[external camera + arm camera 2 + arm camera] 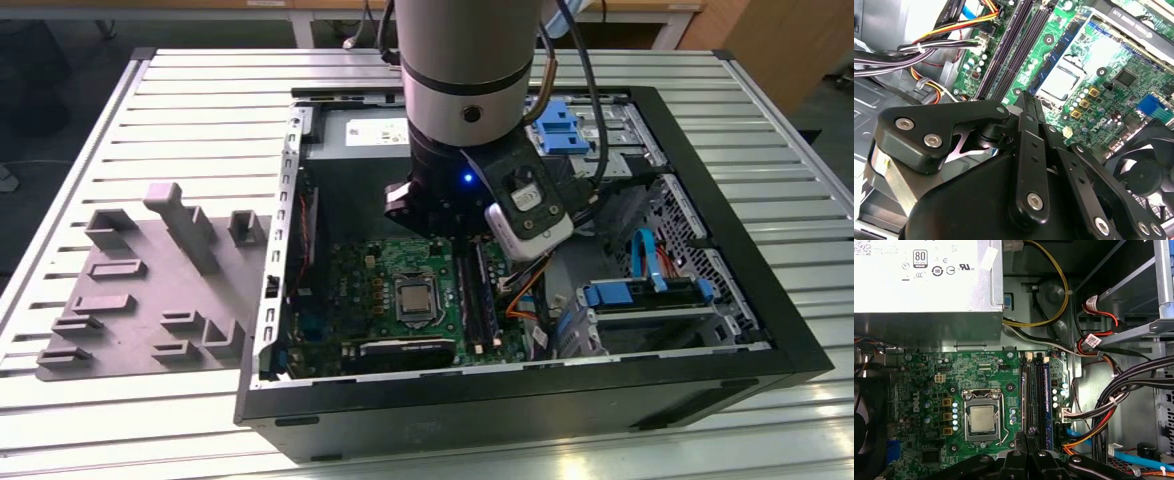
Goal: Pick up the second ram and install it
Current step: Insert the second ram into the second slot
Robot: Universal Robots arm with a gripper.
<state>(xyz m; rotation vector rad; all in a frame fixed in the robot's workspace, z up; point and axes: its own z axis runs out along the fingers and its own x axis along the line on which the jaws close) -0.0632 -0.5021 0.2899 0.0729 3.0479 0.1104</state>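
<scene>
My gripper (1031,436) is down inside the open computer case, over the green board (929,375). Its fingers are drawn tight together at one end of the long black slots (1040,390). A dark, narrow stick, the second ram (1032,390), stands on edge among those slots and runs away from my fingertips. I cannot tell whether the fingers clamp it or only rest on its end. In the second wrist view the fingertips (1029,100) meet just short of the slots (1014,50). In the exterior view the gripper (451,228) hangs above the slots (477,290).
The bare processor (982,419) lies beside the slots. Cable bundles (1114,405) and orange wires crowd the other side. A power supply (924,285) fills the case's far end. A grey moulded tray (147,290) lies outside the case at the exterior view's left.
</scene>
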